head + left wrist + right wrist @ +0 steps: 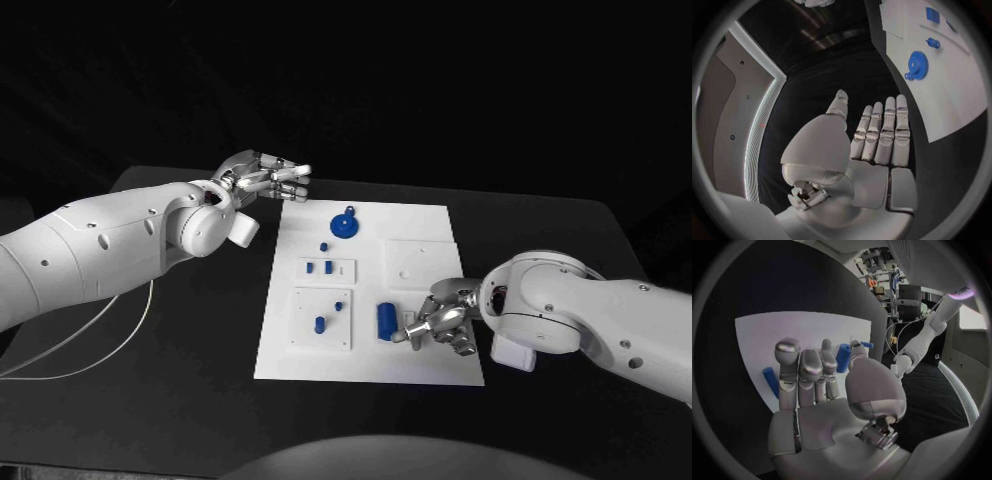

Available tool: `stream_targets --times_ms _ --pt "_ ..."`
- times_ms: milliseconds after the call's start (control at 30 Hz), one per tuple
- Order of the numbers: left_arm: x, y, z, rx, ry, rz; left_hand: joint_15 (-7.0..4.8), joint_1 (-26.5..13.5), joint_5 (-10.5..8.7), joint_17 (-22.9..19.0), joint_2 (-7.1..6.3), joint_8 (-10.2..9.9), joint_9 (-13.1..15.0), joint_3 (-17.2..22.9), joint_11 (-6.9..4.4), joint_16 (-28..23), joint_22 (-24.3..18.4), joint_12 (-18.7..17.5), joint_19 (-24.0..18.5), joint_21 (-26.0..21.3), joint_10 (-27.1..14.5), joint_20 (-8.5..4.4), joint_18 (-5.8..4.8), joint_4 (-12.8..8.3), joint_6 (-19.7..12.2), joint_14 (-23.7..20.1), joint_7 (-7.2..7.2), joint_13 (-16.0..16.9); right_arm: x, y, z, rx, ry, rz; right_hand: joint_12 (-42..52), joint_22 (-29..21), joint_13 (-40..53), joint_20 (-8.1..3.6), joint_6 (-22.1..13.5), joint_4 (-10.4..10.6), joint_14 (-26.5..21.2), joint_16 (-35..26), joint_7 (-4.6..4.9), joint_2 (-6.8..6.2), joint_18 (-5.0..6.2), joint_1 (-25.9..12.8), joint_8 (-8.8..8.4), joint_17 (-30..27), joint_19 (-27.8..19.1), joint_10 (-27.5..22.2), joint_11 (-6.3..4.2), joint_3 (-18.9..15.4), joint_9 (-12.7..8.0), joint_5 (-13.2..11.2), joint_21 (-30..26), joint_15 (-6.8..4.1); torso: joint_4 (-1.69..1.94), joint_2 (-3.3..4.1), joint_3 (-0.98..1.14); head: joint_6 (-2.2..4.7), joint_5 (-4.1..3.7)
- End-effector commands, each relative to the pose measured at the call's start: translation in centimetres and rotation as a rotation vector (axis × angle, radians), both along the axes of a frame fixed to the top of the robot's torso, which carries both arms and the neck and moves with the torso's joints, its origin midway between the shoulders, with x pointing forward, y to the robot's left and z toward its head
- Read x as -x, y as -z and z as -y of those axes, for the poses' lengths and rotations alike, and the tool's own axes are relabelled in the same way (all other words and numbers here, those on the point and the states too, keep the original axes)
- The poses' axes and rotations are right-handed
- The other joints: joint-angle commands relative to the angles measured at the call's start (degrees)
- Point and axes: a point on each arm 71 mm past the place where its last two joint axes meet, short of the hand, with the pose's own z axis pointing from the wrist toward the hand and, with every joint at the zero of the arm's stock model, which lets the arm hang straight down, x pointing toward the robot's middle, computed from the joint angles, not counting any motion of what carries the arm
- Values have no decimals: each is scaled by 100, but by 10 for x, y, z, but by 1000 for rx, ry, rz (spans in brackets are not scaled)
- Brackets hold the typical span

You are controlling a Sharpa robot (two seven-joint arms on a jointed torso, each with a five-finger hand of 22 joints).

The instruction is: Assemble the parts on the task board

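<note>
The white task board [418,215] lies in the middle of the black table. A blue gear [345,224] sits at its far end, also seen as the gear [917,63] from the left wrist. Small blue pegs [330,266] stand in the left blocks. A longer blue cylinder [387,318] lies near the front. My right hand [440,325] hovers high just right of that cylinder, fingers extended toward it, holding nothing; the right wrist view shows the hand [817,390] with a blue piece [842,357] beyond its fingertips. My left hand [267,180] hangs off the board's far left corner, fingers straight and empty.
A white cable [87,340] trails over the table at the left. Raised white blocks [320,320] on the board's left half carry pegs. Bare black tabletop [577,230] surrounds the board on the right and far sides.
</note>
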Motion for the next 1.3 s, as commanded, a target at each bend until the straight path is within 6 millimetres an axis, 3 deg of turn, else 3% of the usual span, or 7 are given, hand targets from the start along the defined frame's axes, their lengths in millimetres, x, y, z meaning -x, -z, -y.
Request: stream_targets --times_ms 33,367,967,1300 --pt "0 0 2 5 17 1 -2 -39 17 5 -15 2 3 -4 5 3 -7 -15 -21 -17 -29 28 -20 16 8 -27 40 6 0 1 0 24 4 3 16 484 7 -13 37 16 -6 19 1 83 -31 -38 -27 11 311 8 -20 -28 13 50 26 -25 0 -4 -5 -8 0" --pt "0 0 2 2 19 -2 -2 -39 17 5 -15 2 3 -4 5 3 -7 -15 -21 -17 -29 28 -20 16 8 -27 40 6 -5 3 -1 37 31 24 19 481 10 -20 46 56 -5 23 -11 359 -37 -31 -27 14 311 13 -29 -197 78 163 34 -31 2 -3 -8 -13 3" --pt "1 1 1 -3 20 -6 2 -22 21 4 -3 4 4 -13 5 2 -7 -17 -24 -18 -28 31 -18 -3 19 -44 37 6 -2 10 -3 47 16 1 14 480 9 -20 52 -48 -8 15 -11 379 -39 17 -28 10 308 10 -28 -252 70 144 25 -31 -1 -1 -3 -31 16" --pt "1 0 1 -4 17 -4 2 -22 21 4 -3 4 4 -13 5 2 -7 -17 -24 -18 -28 31 -18 -3 19 -44 37 6 -2 7 3 34 40 37 41 485 21 -24 78 -106 -4 28 -17 358 -41 33 -26 21 313 26 -34 -262 65 149 43 -35 -3 -2 0 -4 11"
